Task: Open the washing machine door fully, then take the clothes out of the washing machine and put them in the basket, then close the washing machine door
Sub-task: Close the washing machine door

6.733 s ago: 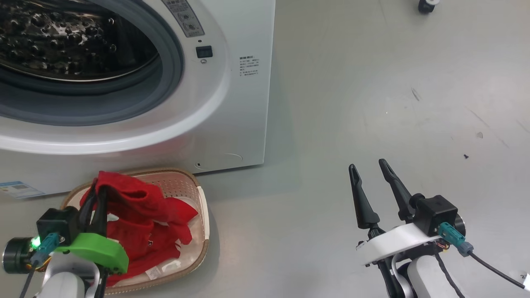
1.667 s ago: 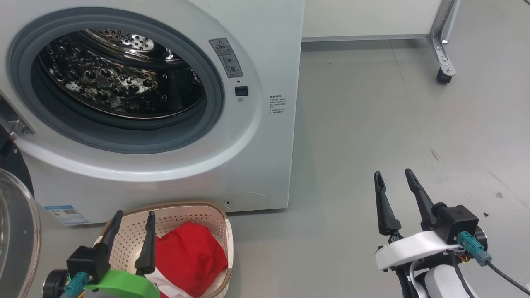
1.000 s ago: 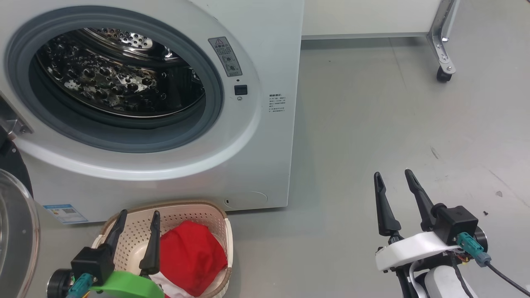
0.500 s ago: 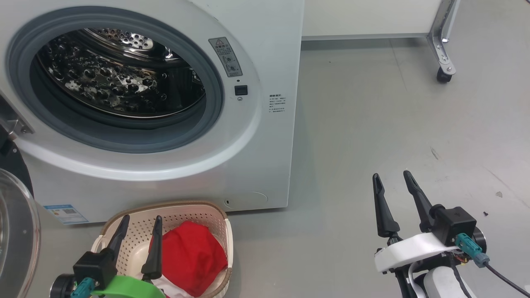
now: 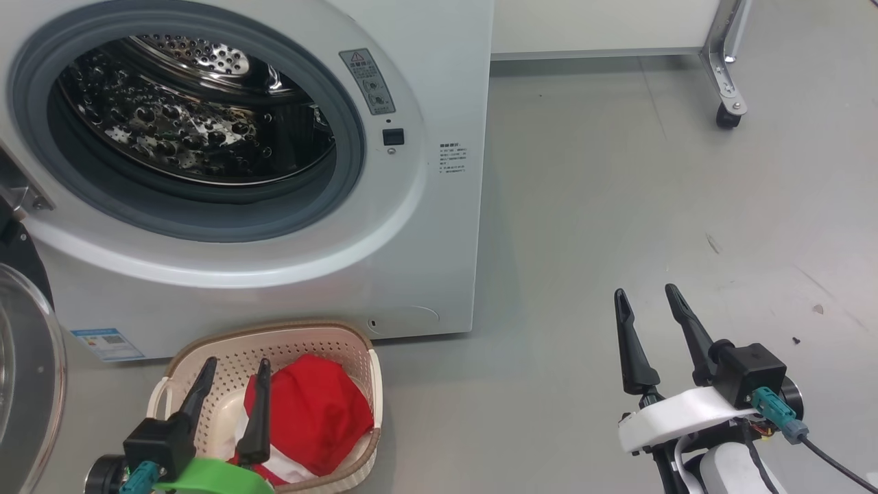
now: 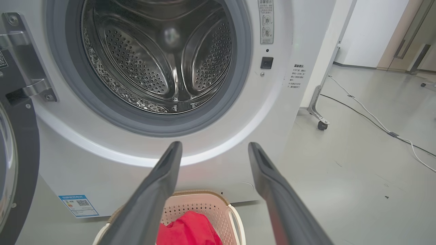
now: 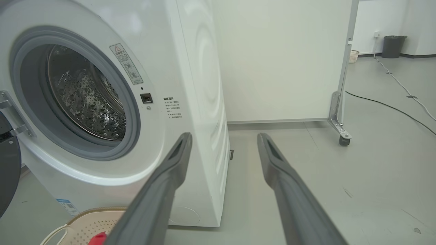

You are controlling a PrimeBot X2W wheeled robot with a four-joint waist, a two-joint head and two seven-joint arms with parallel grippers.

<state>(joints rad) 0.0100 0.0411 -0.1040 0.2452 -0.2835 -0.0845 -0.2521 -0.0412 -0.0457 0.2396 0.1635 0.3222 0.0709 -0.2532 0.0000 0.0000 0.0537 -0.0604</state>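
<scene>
The white washing machine stands with its round mouth uncovered and a bare steel drum inside. Its door is swung out at the far left, black rim and glass bowl showing. The cream basket sits on the floor before the machine with the red clothes in it. My left gripper hovers open over the basket's near side, nothing between its fingers. Off to the right above bare floor, my right gripper is open and empty.
A white partition on a metal leg with a caster stands behind the machine's right side. Cables run across the grey floor farther right. A dark bin stands at the far wall.
The head view has shifted a little, so everything sits slightly higher and further left. My left gripper has drawn back a touch over the basket. It has opened and let the clothes go into the basket; my right gripper stays open.
</scene>
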